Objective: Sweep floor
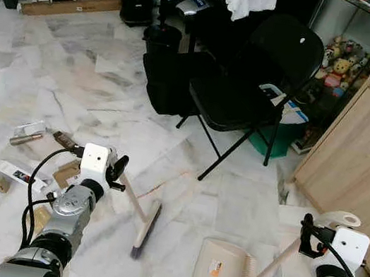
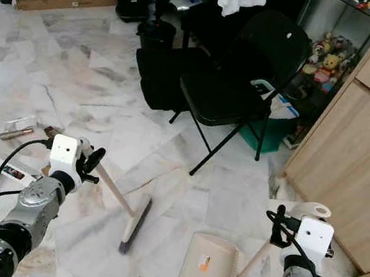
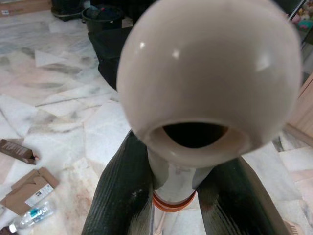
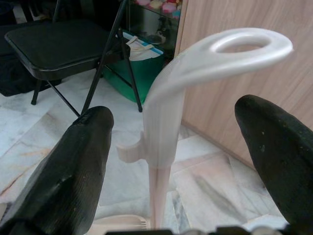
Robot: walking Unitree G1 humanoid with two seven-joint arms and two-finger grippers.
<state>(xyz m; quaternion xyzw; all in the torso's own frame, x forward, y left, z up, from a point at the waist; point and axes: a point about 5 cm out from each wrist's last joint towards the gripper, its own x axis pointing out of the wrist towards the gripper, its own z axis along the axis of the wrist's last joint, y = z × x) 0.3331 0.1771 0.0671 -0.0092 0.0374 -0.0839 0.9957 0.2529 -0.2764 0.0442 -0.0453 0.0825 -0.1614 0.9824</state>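
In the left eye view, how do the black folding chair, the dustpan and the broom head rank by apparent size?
1. Black folding chair, though it stands farther away.
2. Dustpan.
3. Broom head, a narrow strip seen nearly edge-on.

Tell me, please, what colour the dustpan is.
Beige dustpan, clearest in the left eye view.

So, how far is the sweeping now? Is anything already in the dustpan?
Not yet sweeping: both tools are positioned. The broom head rests on the floor, the dustpan lies flat beside it.
In hand: the left gripper is shut on the broom handle; the right gripper's fingers stand open around the dustpan handle.
Left: the pan looks empty, and boxes still lie on the floor.
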